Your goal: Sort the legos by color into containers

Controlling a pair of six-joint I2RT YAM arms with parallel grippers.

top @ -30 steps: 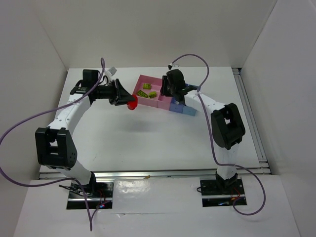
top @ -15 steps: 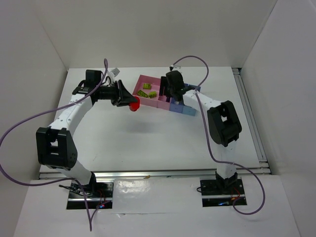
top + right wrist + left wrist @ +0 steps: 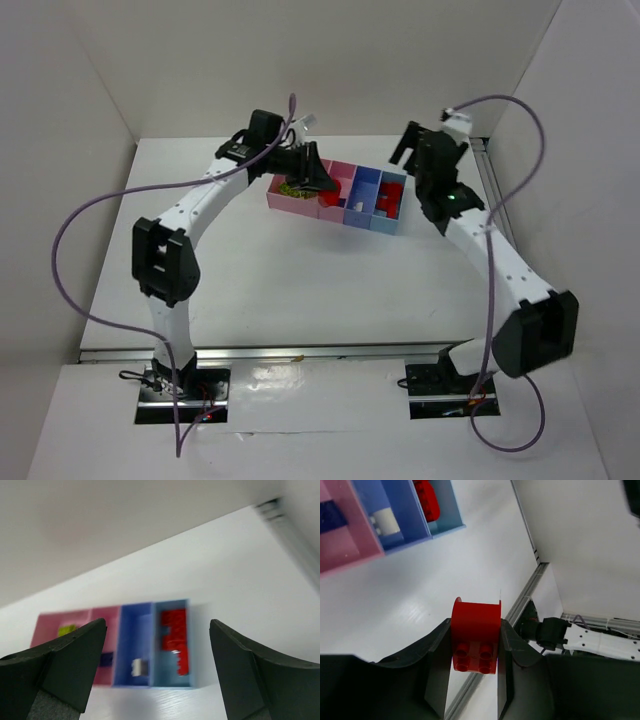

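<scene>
Lego (image 3: 475,642), red, clamped in left pincer (image 3: 475,631)

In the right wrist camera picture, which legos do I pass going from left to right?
lime-green lego in the big pink bin → dark blue lego in the small pink bin → cream lego in the blue bin → red legos in the light-blue bin

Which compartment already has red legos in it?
The light-blue end compartment, with red legos piled inside; the blue one beside it holds a cream brick.
</scene>
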